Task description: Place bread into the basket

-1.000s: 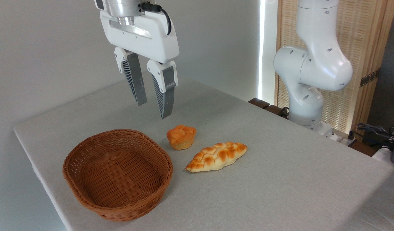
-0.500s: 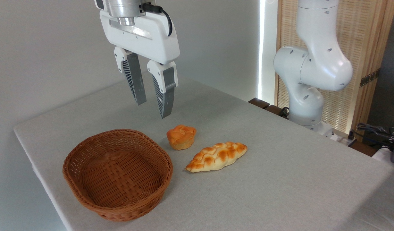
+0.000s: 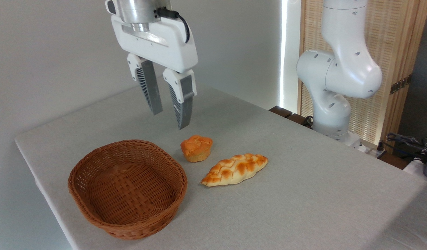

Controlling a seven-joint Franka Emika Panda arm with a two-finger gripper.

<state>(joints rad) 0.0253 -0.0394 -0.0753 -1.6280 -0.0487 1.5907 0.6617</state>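
The bread [image 3: 196, 148], a small round bun with a cracked orange-golden top and a paler base, sits upright on the grey table [image 3: 303, 194], near the middle of the surface. Nothing touches it.

Just to its left and nearer the onlooker lies the basket [image 3: 127, 188], an oval wicker container with flared sides. It holds nothing. A narrow strip of cloth separates the rim from the bun.

Just to the right of the bun and slightly nearer lies a braided loaf [image 3: 235, 169], longer and pointed at both ends. It is apart from the bun and is not the item required.

The gripper [image 3: 169, 119] hangs above the table, up and slightly left of the bun, well clear of it. The two ribbed fingers [image 3: 183, 104] point downward with a visible gap between them, and nothing is held. The arm base [image 3: 333, 83] stands at the far right edge of the table.

Task status, as judged from this arrangement: no step is complete. Remaining work: align over the bun, descend, grasp, lift, carry left and release inside the basket.
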